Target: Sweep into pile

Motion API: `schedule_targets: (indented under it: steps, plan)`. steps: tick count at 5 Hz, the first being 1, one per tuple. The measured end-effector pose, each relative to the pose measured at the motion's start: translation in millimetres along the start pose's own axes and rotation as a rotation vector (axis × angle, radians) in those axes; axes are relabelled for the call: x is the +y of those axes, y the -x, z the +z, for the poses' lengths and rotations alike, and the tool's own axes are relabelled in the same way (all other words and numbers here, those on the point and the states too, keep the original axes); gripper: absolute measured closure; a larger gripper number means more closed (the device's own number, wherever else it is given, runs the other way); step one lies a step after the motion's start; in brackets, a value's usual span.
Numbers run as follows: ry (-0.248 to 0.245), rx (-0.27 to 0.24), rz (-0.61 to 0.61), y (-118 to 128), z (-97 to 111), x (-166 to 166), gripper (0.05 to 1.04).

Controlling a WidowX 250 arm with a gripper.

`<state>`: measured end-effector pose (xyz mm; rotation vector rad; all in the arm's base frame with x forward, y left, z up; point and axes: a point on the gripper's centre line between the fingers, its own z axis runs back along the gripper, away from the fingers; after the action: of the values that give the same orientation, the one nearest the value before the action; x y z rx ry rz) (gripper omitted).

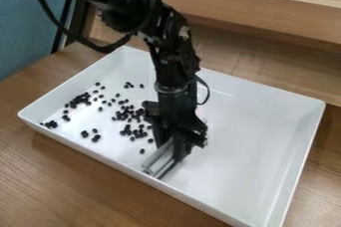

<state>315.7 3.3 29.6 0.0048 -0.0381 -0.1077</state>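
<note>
The black gripper points down into the white tray, a little left of its middle. It is shut on a pale grey sweeping tool, whose long edge rests low in the tray near the front wall. Many small black beans lie scattered over the left part of the tray. Some are clustered near the left wall, others just left of the gripper, close to the tool. The arm hides part of the tray floor behind it.
The tray stands on a brown wooden table. Behind it is a raised wooden ledge. A blue-grey chair or panel is at the upper left. A black cable loops beside the arm.
</note>
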Motion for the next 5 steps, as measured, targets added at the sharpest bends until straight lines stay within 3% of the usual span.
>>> schedule_targets:
  steps: [1, 2, 3, 5]
  plan:
    - [-0.063, -0.032, -0.082, -1.2, 1.0, 15.9, 0.696]
    - [-0.102, -0.039, -0.077, -1.7, 1.1, 44.8, 0.696]
    - [-0.106, -0.043, -0.043, 0.8, 1.7, 66.5, 0.696]
    - [-0.07, -0.072, -0.005, 4.4, 0.9, 94.9, 0.696]
